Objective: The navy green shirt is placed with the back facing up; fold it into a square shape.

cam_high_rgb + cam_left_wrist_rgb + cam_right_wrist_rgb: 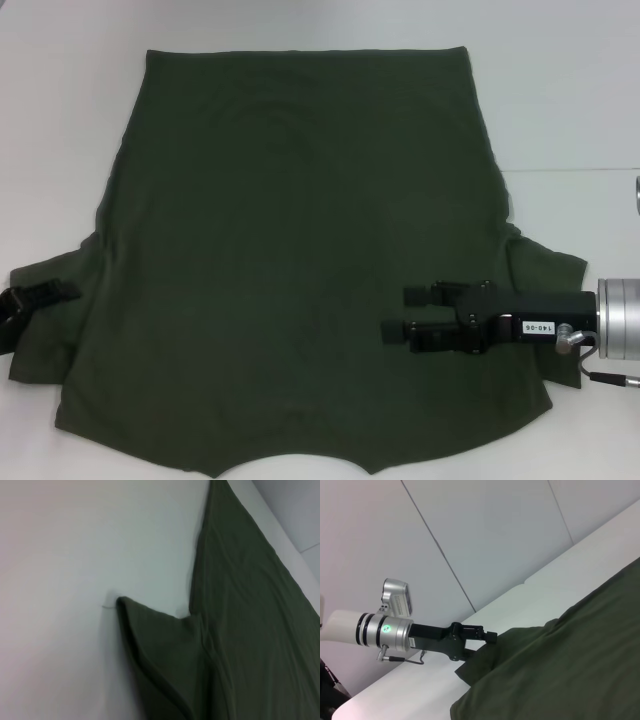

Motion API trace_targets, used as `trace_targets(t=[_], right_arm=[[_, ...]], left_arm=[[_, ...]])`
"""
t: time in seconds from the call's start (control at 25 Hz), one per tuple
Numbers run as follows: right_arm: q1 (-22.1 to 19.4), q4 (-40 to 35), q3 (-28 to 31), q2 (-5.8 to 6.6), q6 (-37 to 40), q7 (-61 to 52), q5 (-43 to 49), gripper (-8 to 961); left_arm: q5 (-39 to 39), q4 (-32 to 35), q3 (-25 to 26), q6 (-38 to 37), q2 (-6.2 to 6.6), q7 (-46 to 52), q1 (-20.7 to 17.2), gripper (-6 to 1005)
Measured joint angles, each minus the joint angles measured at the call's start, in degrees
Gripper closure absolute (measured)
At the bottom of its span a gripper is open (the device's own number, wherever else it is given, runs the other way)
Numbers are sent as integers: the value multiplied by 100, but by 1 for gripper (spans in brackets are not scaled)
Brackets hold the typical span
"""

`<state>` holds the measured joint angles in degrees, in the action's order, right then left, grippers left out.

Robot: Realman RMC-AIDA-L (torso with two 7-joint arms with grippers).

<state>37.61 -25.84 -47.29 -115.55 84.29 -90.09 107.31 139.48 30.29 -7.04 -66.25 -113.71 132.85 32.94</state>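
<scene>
The navy green shirt (pixel 290 250) lies flat and spread out, its hem far from me and its collar at the near table edge. My left gripper (pixel 35 297) is at the shirt's left sleeve (pixel 45 335), open and starting to close on the sleeve's edge. The right wrist view shows this left gripper (pixel 487 636) with the fabric rising to its fingers. In the left wrist view the sleeve (pixel 165 655) curls up off the table. My right gripper (pixel 400 312) hovers open over the right side of the shirt body, fingers pointing left, with nothing between them. The right sleeve (pixel 550 270) lies flat behind it.
The white table (pixel 580 100) surrounds the shirt on the far, left and right sides. A seam in the table (pixel 590 170) runs along the right. White wall panels (pixel 495 540) stand beyond the table's left side.
</scene>
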Motion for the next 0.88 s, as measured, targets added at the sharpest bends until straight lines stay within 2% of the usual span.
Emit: trace_targets(t=[0.32, 0.56, 0.88], right_arm=[[6, 0, 47, -3, 0, -12, -5, 30], [15, 0, 47, -3, 0, -51, -8, 31], [18, 0, 45, -3, 4, -61, -9, 33]], left_arm=[[1, 4, -80, 99, -10, -4, -12, 318], [1, 4, -148, 160, -21, -5, -16, 514], [1, 4, -149, 184, -20, -8, -24, 515]])
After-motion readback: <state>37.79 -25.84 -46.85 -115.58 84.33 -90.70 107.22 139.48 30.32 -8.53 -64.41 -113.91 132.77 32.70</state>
